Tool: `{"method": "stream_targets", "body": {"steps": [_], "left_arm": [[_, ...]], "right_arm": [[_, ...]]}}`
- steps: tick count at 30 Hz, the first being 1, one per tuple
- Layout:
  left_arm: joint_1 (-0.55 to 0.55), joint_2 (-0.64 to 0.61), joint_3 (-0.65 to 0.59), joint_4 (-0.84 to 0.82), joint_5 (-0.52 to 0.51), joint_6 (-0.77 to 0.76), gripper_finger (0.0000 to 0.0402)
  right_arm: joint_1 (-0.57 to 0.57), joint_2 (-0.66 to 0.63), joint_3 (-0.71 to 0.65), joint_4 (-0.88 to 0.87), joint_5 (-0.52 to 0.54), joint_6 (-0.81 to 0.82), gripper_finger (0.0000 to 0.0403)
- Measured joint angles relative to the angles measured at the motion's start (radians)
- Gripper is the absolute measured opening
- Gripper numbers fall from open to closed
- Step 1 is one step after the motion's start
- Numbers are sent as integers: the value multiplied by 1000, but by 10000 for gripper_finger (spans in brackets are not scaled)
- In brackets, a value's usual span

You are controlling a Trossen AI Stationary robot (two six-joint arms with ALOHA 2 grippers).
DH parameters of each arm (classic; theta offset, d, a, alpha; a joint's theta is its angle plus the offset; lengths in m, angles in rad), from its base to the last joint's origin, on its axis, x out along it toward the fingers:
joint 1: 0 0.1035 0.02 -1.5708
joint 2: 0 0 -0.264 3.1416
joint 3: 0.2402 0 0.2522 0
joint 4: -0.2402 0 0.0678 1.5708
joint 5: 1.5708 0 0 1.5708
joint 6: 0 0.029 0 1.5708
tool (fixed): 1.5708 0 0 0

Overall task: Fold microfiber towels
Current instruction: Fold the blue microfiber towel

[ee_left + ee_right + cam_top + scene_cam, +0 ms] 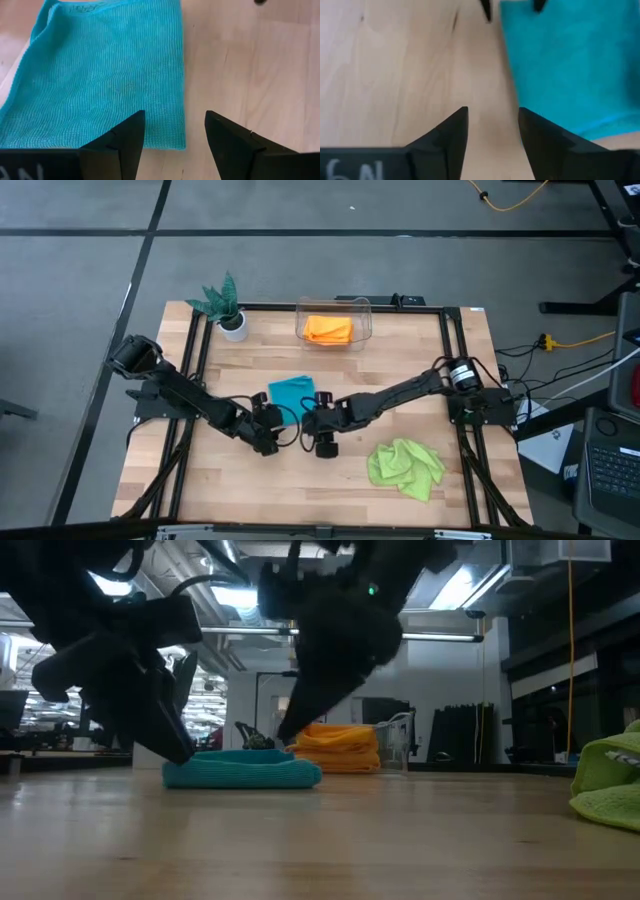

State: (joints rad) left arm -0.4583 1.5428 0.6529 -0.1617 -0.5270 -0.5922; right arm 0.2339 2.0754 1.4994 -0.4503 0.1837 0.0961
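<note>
Folded teal-blue microfiber towel (291, 393) lies flat near the centre of the wooden bench (420, 370). Left claw (175, 137) and right claw (492, 132), both open and empty, flank its near edge. Crumpled lime green towel (406, 465) sits toward the front right; folded orange towel (328, 329) rests in a clear bin (366, 308) at the rear edge.

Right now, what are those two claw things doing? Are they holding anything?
Left gripper: open, holding nothing, at the edge of the teal towel.
Right gripper: open, holding nothing, over bare table beside the same towel.
</note>
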Motion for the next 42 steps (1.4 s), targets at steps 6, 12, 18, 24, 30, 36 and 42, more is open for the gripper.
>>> {"method": "stream_targets", "body": {"steps": [6, 12, 18, 24, 30, 36, 42], "left_arm": [[0, 1, 0, 2, -5, -4, 201], [0, 1, 0, 2, 25, -9, 201], [0, 42, 0, 1, 72, -27, 203], [-3, 104, 5, 9, 34, -44, 203], [-7, 115, 5, 6, 38, -131, 192], [-41, 118, 3, 6, 39, -138, 140], [-69, 118, 3, 2, 47, -225, 35]], "right_arm": [[-38, 55, 0, -3, -1, 3, 244], [-63, 101, 3, 2, -5, -22, 289], [-64, 116, 5, 1, -44, -25, 291], [-65, 118, 3, 0, -57, -14, 291], [-61, 119, 2, -12, -71, 79, 280], [-36, 120, 2, -13, -76, 86, 221], [-4, 120, 1, -14, -78, 165, 134]]}}
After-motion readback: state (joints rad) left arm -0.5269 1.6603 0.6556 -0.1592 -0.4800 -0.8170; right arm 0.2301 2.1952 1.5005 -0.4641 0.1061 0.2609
